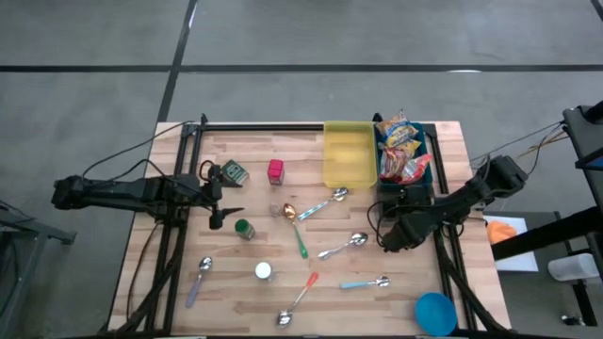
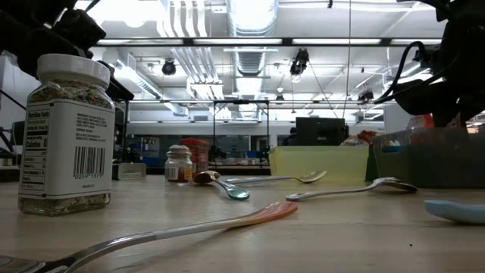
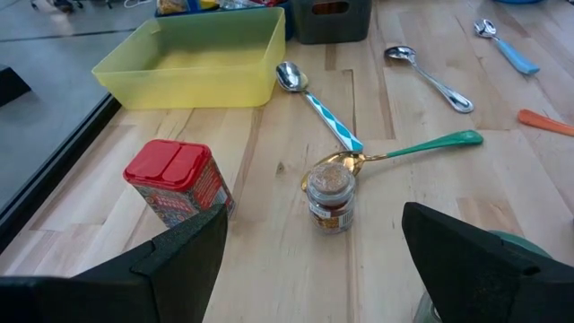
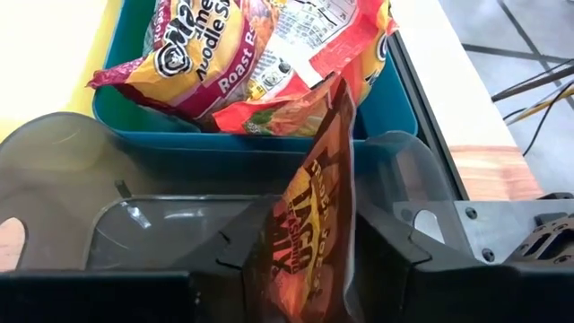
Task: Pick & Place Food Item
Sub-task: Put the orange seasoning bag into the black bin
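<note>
Your right gripper pinches the taco packet, upright btwn jaws, over the dark grey bin; left gripper open, far off.

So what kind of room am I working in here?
Probably a lab or workshop: bare ducts and strip lights on the ceiling, a concrete floor, and a wooden table set on a metal frame.
</note>
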Robot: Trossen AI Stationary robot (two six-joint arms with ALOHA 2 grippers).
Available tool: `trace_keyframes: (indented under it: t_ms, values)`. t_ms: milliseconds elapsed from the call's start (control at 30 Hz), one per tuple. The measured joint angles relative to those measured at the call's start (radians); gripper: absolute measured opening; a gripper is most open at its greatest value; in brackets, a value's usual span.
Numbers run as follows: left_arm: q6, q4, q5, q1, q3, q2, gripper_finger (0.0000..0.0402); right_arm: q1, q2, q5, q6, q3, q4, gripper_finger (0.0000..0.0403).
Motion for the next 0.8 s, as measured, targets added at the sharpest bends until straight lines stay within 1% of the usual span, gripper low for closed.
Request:
trace_keyframes:
  t_ms: [167,367,633,800]
  values:
    - [0.0,0.0,0.0,0.0,0.0,0.0,0.034,0.0,-0.008,-0.001,-0.003,0.007,-0.021,0.0127]
    - [0.0,0.0,0.0,0.0,0.0,0.0,0.034,0.0,-0.041,-0.002,-0.007,0.063,-0.059,0.0127]
    - [0.0,0.0,0.0,0.0,0.0,0.0,0.034,0.0,-0.134,0.0,-0.071,0.098,-0.059,0.0127]
    - [0.0,0.0,0.0,0.0,0.0,0.0,0.034,0.0,-0.176,0.011,-0.142,0.14,-0.059,0.0127]
